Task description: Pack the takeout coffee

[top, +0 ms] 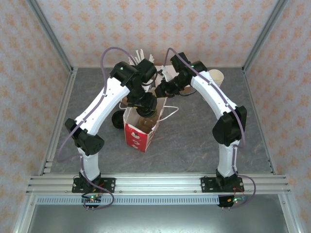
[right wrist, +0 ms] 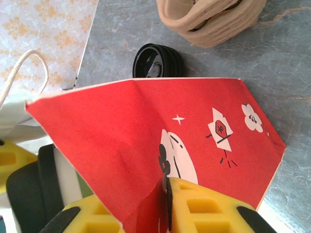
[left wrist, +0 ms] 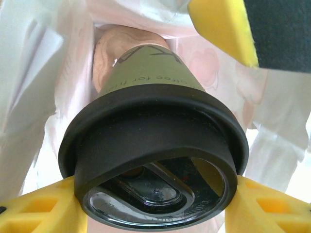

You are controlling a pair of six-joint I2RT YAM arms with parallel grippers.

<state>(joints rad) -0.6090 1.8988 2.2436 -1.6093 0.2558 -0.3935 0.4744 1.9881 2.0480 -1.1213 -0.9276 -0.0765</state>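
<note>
Teamwork at the mouth of a red-and-white bag [top: 138, 138], which stands upright on the tabletop [top: 194, 141] between the two arms. The left fingers [left wrist: 39, 206] grip the coffee [left wrist: 150, 82] from either side at its black lid, spread only as wide as the lid. They hold the cup inside the bag's pale lining with its olive-green side pointing down into the bag. Whether the base already rests on the bag's floor cannot be told.

The right fingers [right wrist: 209, 211] are pressed close on the bag's red wall at the rim, with the paper caught between their pads. The likely reason is to hold the mouth open and steady the light bag, so it neither folds nor tips while the cup is in it.

A white cord handle [right wrist: 29, 63] loops clear of the opening. A loose black lid [right wrist: 158, 60] lies on the tabletop just past the bag and plays no part.

The packing looks close to done. What seems left is to settle the cup upright and let go of it, while the rim is still held.
</note>
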